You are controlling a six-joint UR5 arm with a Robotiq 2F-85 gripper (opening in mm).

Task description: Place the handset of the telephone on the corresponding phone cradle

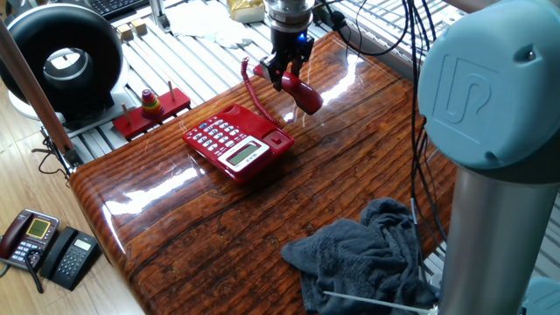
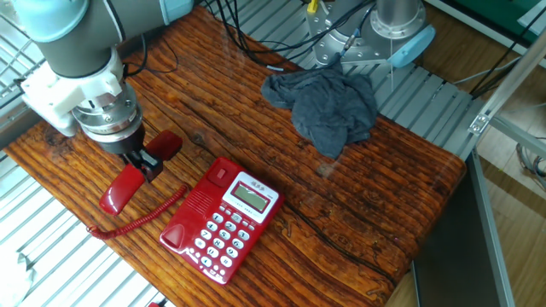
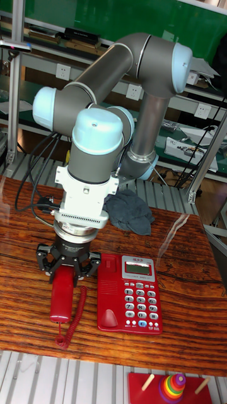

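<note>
My gripper is shut on the middle of the glossy red handset, which tilts just above the wooden table. Seen from the other fixed view, the gripper holds the handset to the left of the red telephone. The phone cradle on that side lies bare, and the coiled cord trails from the handset to the base. The tall fixed view has the gripper and handset left of the telephone and roughly parallel to its cradle.
A crumpled grey cloth lies on the table near the arm's base. A red ring-stacker toy and a black round device sit beyond the table's edge. Two dark phones lie on the floor. Cables run along the far edge.
</note>
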